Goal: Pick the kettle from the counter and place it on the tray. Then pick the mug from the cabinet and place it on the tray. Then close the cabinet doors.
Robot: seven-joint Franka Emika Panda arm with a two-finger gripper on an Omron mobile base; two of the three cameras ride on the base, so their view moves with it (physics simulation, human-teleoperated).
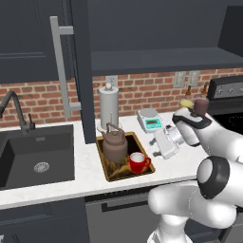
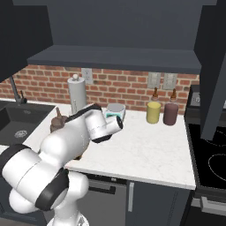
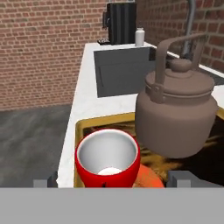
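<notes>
**Kettle and mug both sitting on tray, claw wide open**

Claw (image 3: 113, 181) is standing wide, holding nothing; fingertips (image 3: 43, 182) are showing either side of the mug (image 3: 108, 161), apart from it. In the left base view the hand is hanging just right of the tray (image 1: 105, 163), over bare counter (image 1: 178, 166).

Mug is sitting upright at the tray's front right corner, close to the rim. Kettle (image 1: 114, 144) is sitting behind and left of it, near the tray's back edge, handle arching up. The two are just beside each other; cannot tell whether they are touching.

Tray is lying near the counter's front edge, between the sink (image 1: 38, 154) and a small scale (image 1: 152, 121). Paper towel roll (image 1: 108, 107) is standing behind the tray.

Cabinet door (image 1: 80, 71) is standing open, its edge hanging just left of the tray, bar handle (image 1: 60, 66) facing the sink. A second door (image 2: 214, 70) is standing open on the right, over the stove (image 2: 209, 154). Two bottles (image 2: 153, 111) are standing by the wall; open counter is lying in front of them.
</notes>
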